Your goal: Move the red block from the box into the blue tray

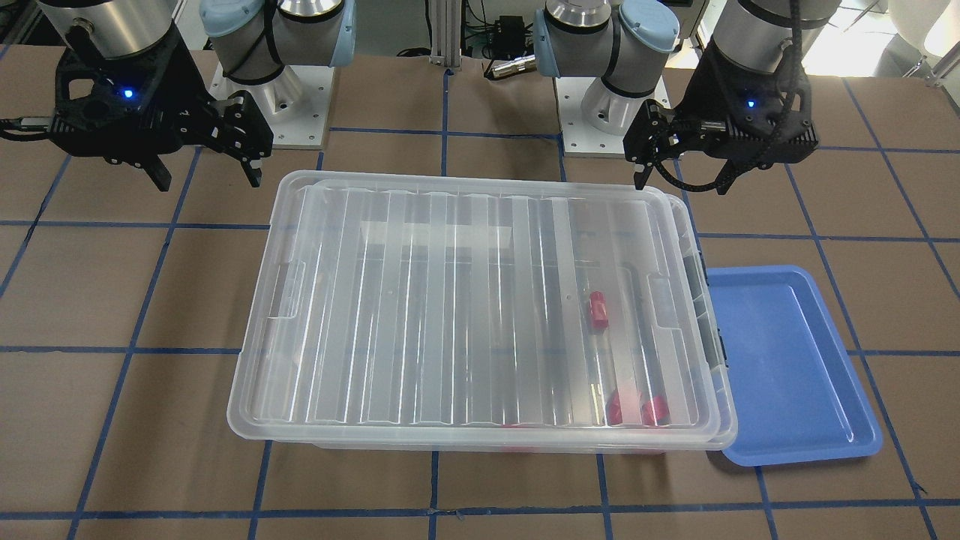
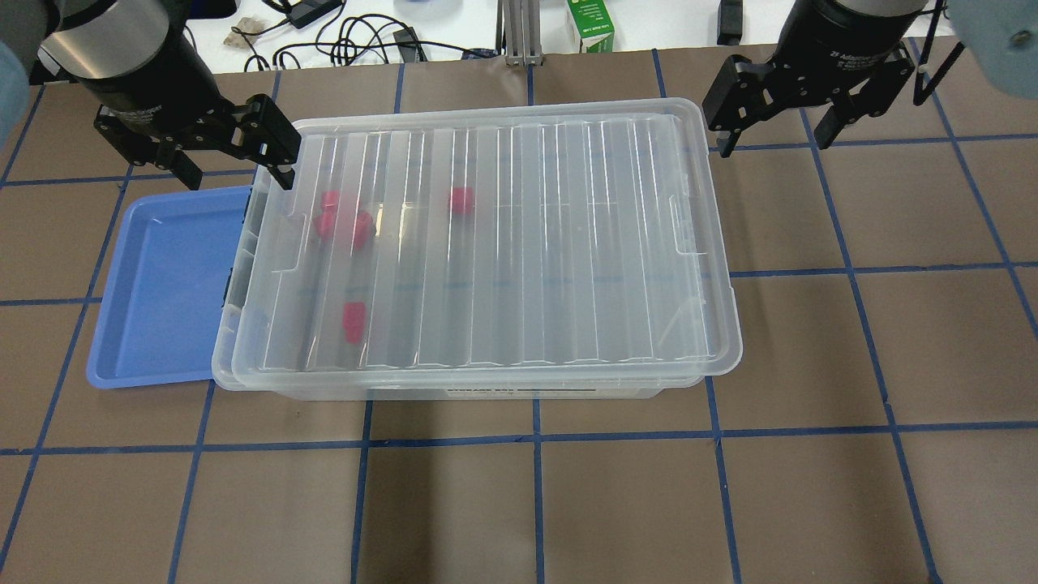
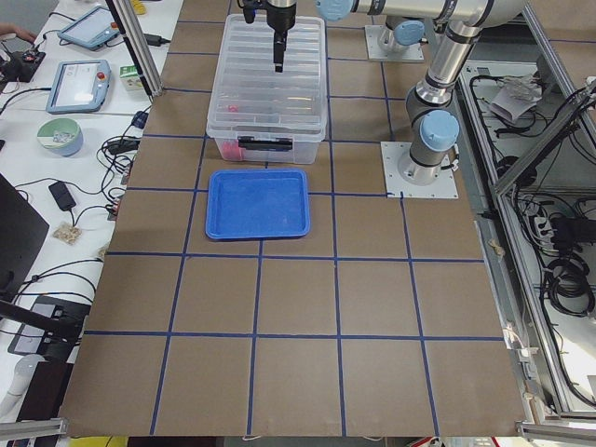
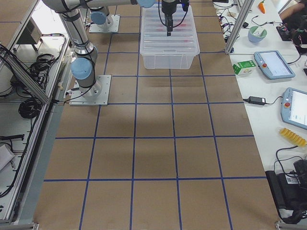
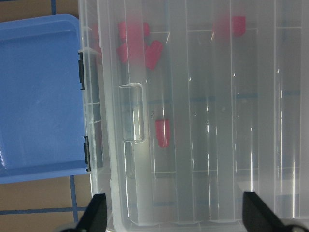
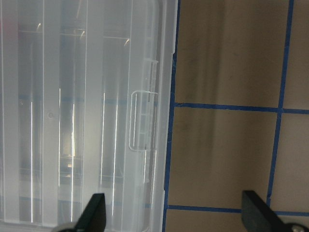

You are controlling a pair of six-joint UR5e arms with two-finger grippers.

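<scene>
**Lid on box, red block inside, both sets of fingers open and empty**

Front-facing: The box [image 1: 480, 444] sits mid-surface [image 1: 112, 300] with its ribbed lid [image 1: 450, 300] on, slightly skewed. The red block [image 1: 598, 310] lies inside on the box floor, alone, near the end that faces the blue tray [image 1: 787, 360]. More red blocks [image 1: 634, 409] are clustered in the box corner nearest this camera. The tray is just beside the box, with one edge running under the rim overhang. The left gripper [image 1: 682, 182] hangs by the far box corner on the tray side, fingers spread wide and holding nothing. The right gripper [image 1: 208, 178] hangs off the other far corner, also spread and empty.

Overhead: Same layout. The tray is on the left and the box is central. The red block is under the lid, apart from the cluster, and one further block lies towards the middle.

Exterior left: The tray is at the near end of the box. Cannot tell the finger opening here.

Exterior right: The box is at the far end of the surface and the tray is hidden behind it. Cannot tell the finger opening here.

Left wrist: Looks down on the box end, latch and tray. The red block is blurred through the lid. Fingers [image 5: 94, 215] stand far apart with nothing between them.

Right wrist: The other end of the lid and bare taped surface. Fingers [image 6: 258, 215] are wide apart and empty.
</scene>
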